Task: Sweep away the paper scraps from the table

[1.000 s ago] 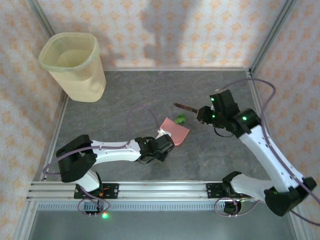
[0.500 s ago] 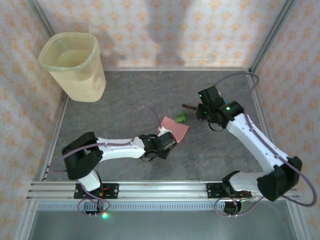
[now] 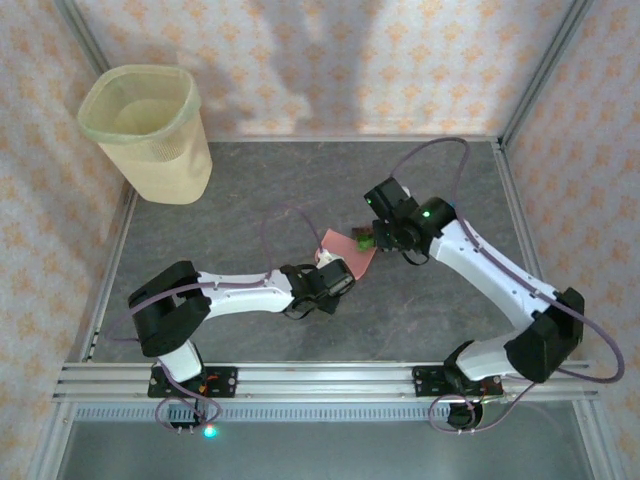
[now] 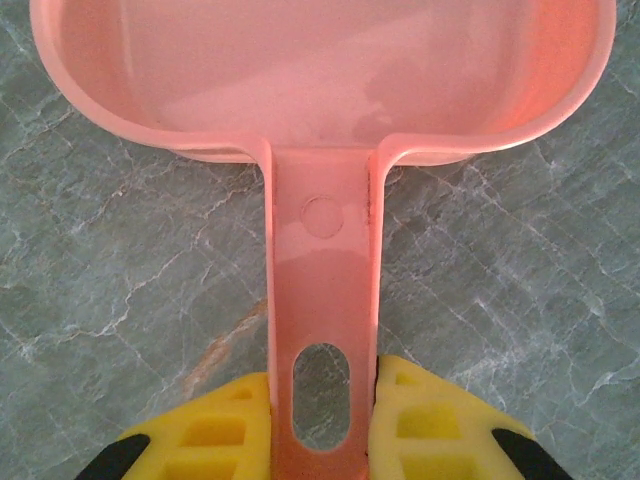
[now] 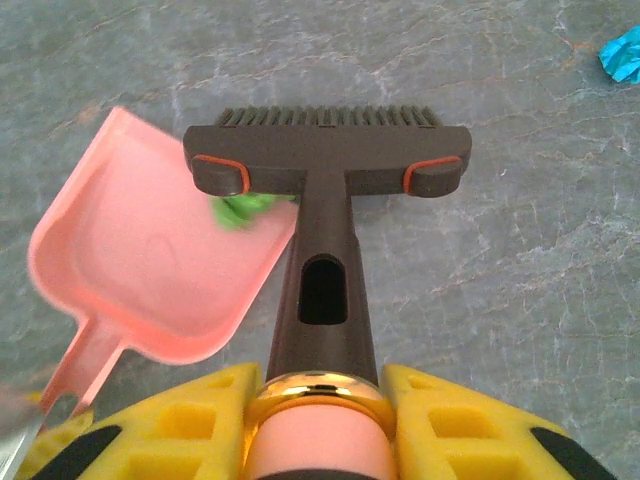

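Note:
A pink dustpan point(image 3: 352, 262) lies flat on the table point(image 3: 240, 190), and my left gripper point(image 4: 322, 420) is shut on its handle point(image 4: 322, 290). My right gripper point(image 5: 318, 420) is shut on the handle of a dark brush point(image 5: 327, 160), whose head stands at the dustpan's open lip point(image 5: 270, 255). A green paper scrap point(image 5: 240, 210) sits on the pan's front edge, partly tucked under the brush head, and it shows from above as a green speck point(image 3: 362, 241). A teal-blue scrap point(image 5: 622, 52) lies on the table far to the right of the brush.
A pale yellow bin point(image 3: 150, 130) stands in the far left corner. Aluminium rails point(image 3: 300, 380) run along the near edge, and patterned walls close the other sides.
My right arm has moved slightly left with the brush, bringing it to the green scrap at the dustpan's lip. The left gripper and the dustpan have barely shifted.

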